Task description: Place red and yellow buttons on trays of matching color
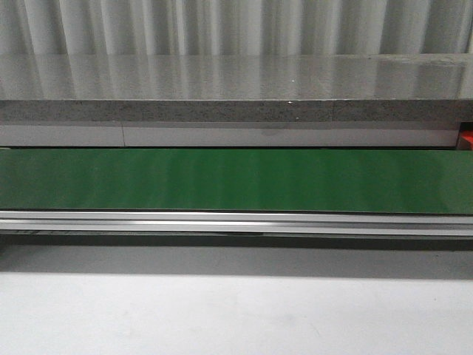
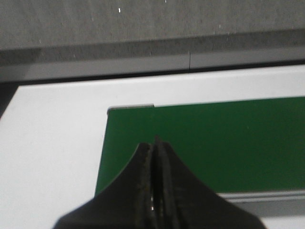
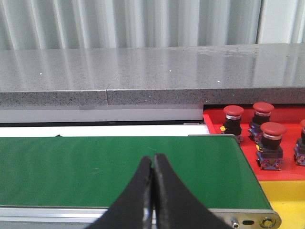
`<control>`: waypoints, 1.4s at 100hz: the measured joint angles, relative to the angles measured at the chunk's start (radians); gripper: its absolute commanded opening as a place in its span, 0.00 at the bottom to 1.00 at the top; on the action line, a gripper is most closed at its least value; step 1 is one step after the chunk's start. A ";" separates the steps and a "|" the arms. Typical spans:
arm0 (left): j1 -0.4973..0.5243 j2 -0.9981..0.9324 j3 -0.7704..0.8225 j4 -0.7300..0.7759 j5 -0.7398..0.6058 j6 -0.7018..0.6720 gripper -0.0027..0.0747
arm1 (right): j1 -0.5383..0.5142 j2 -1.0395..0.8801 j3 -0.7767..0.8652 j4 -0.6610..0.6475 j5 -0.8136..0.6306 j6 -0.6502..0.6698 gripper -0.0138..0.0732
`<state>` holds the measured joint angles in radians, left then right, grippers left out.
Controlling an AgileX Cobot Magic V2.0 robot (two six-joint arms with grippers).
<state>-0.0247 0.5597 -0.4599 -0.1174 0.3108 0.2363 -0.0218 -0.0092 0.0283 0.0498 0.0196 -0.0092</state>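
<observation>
Green conveyor belt (image 1: 236, 181) runs across the front view, bare, with a grey stone ledge (image 1: 236, 89) behind it. Left gripper (image 2: 156, 143) is clenched, fingers pressed together with nothing between them, hovering over the belt's end near the white table (image 2: 52, 143). Right gripper (image 3: 152, 160) is likewise closed on nothing, above the belt's other end. Red buttons (image 3: 273, 136) — at least four, one cut off at the frame edge — stand upright on the red tray (image 3: 286, 174) just beside that belt end. Yellow tray (image 3: 290, 205) adjoins the red one; its visible part holds no button.
</observation>
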 measured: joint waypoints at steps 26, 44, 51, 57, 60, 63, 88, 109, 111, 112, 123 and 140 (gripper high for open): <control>-0.056 -0.170 0.272 0.167 -0.289 -0.236 0.01 | 0.000 0.000 0.000 0.000 0.000 0.000 0.08; -0.056 -0.326 0.402 0.194 -0.311 -0.282 0.01 | 0.000 0.000 0.000 0.000 0.000 0.000 0.08; -0.047 -0.403 0.439 0.204 -0.316 -0.294 0.01 | 0.000 0.000 0.000 0.000 0.000 0.000 0.08; -0.038 -0.458 0.462 0.216 -0.311 -0.305 0.01 | 0.000 0.000 0.000 0.000 0.000 0.000 0.08; -0.034 -0.489 0.461 0.218 -0.311 -0.312 0.01 | 0.000 0.000 0.000 0.000 0.000 0.000 0.08; -0.029 -0.514 0.461 0.219 -0.316 -0.316 0.01 | 0.000 0.000 0.000 0.000 0.000 0.000 0.08; -0.021 -0.563 0.461 0.225 -0.311 -0.336 0.01 | 0.000 -0.002 0.000 0.000 0.000 0.000 0.08; -0.021 -0.563 0.461 0.227 -0.311 -0.337 0.01 | 0.000 -0.002 0.000 0.000 0.000 0.000 0.08; -0.021 -0.563 0.461 0.227 -0.311 -0.337 0.01 | 0.000 -0.002 0.000 0.000 0.000 0.000 0.08; -0.021 -0.563 0.461 0.227 -0.311 -0.337 0.01 | 0.000 -0.002 0.000 0.000 0.000 0.000 0.08; -0.021 -0.563 0.461 0.227 -0.311 -0.337 0.01 | 0.000 -0.002 0.000 0.000 0.000 0.000 0.08; -0.021 -0.563 0.461 0.227 -0.311 -0.337 0.01 | 0.000 -0.002 0.000 0.000 0.000 0.000 0.08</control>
<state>-0.0459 -0.0033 0.0013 0.1092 0.0000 -0.1008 -0.0218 -0.0114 0.0283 0.0498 0.0196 -0.0092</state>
